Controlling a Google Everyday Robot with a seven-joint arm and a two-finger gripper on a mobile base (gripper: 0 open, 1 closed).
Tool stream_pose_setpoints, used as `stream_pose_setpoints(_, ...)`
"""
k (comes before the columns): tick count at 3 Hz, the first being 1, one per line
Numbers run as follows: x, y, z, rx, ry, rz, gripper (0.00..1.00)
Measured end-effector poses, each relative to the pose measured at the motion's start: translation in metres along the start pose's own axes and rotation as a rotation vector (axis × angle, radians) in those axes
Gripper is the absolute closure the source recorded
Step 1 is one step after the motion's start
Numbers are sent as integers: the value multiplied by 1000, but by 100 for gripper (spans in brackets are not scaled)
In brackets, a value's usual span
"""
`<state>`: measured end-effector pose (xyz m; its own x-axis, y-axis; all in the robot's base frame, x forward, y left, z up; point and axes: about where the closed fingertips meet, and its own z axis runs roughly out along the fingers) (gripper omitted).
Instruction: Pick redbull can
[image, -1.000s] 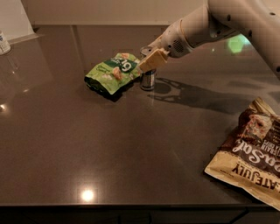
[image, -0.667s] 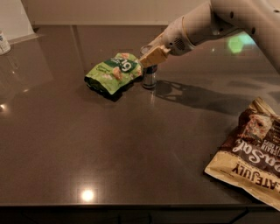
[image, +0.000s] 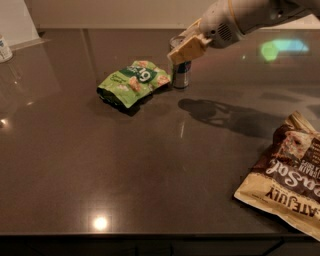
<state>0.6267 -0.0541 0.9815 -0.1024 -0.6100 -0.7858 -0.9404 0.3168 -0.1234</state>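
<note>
The redbull can (image: 181, 75), slim and silver-and-blue, is held upright above the dark table, by the right end of the green snack bag (image: 134, 82). My gripper (image: 186, 49) comes in from the upper right and is shut on the can's upper part. One tan finger pad (image: 189, 48) covers the front of the can's top. The can's lower half shows below the gripper, and its base appears level with the bag's middle. The base does not touch the table.
A brown-and-cream snack bag (image: 287, 177) lies at the right front of the table (image: 125, 170). A white container (image: 5, 48) stands at the far left edge. My arm's shadow falls on the table right of the can.
My gripper has moved up and to the right, and the can has moved with it, away from the bag's near corner. The green bag has stayed put.
</note>
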Motion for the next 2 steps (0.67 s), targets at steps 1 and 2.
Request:
stream_pose_setpoints(1, -7, 14, -29, -36, 0, -9, 100)
stream_pose_setpoints(2, -21, 30, -66, -92, -28, -33, 100)
